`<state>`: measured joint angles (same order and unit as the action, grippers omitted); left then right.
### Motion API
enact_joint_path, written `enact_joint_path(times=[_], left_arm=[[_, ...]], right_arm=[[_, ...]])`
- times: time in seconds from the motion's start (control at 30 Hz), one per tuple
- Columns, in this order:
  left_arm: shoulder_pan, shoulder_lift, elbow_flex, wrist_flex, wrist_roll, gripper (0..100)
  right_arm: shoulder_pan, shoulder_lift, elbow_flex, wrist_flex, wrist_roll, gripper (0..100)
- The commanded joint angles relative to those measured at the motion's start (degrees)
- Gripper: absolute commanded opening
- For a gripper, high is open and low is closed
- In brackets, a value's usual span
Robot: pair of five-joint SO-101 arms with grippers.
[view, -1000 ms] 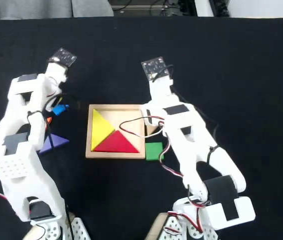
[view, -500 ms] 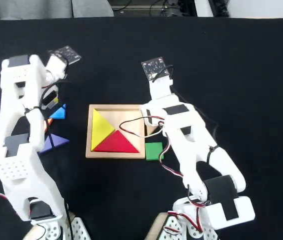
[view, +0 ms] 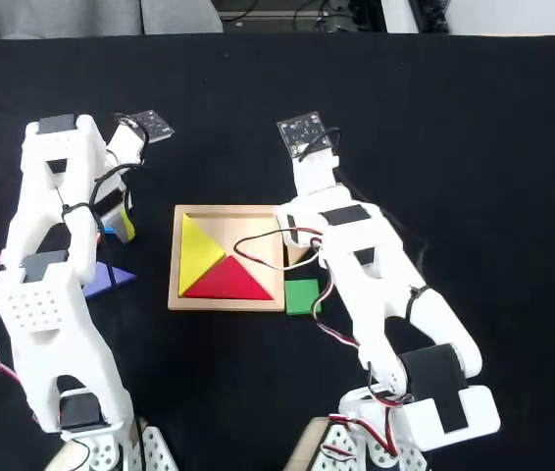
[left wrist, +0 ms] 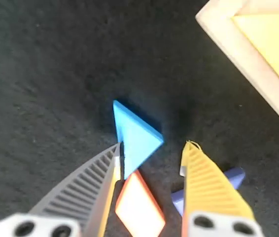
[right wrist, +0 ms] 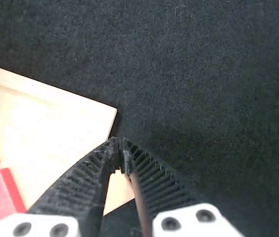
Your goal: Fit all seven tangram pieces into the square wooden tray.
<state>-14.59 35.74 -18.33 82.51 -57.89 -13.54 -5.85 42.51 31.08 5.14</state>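
The square wooden tray (view: 227, 303) holds a yellow triangle (view: 197, 249) and a red triangle (view: 227, 282). A green square (view: 302, 295) lies just outside its right edge. Left of the tray, my left gripper (left wrist: 154, 145) stands open over the blue triangle (left wrist: 133, 132), one finger at each side. An orange-rimmed parallelogram (left wrist: 138, 207) and a purple triangle (left wrist: 234, 177) lie beneath it. In the high view the left gripper (view: 116, 228) covers most of the blue piece, and the purple triangle (view: 107, 279) lies nearer the front. My right gripper (right wrist: 118, 143) is shut and empty above the tray's corner (right wrist: 92, 118).
Black cloth covers the whole table (view: 474, 147). The right arm's body (view: 376, 275) and its cables hang over the tray's right side. Both arm bases stand at the front edge.
The left arm has swung in and opened its gripper over the blue triangle, now mostly hidden in the high view. The right arm has not moved.
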Motion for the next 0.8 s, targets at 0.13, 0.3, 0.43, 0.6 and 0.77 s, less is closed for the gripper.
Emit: enact_joint_path(times=[0.13,0.3,0.43,0.6,0.77], left_arm=[[0.48,-0.53,-1.98,-4.13,0.79,20],[0.31,-0.53,1.01,-6.33,0.79,20],[-0.4,-0.53,3.91,-9.58,0.79,20],[-0.22,-0.53,4.79,-11.96,3.08,20],[-0.22,-0.53,4.97,-11.43,3.25,19]], right_arm=[[-0.7,-0.31,-0.22,-0.97,0.44,1.2],[-0.7,-0.31,-0.22,-0.97,0.44,1.2],[-0.7,-0.31,-0.22,-0.97,0.44,1.2],[-0.79,-0.31,-0.22,-0.97,0.44,1.2],[-0.79,-0.31,-0.22,-0.97,0.44,1.2]])
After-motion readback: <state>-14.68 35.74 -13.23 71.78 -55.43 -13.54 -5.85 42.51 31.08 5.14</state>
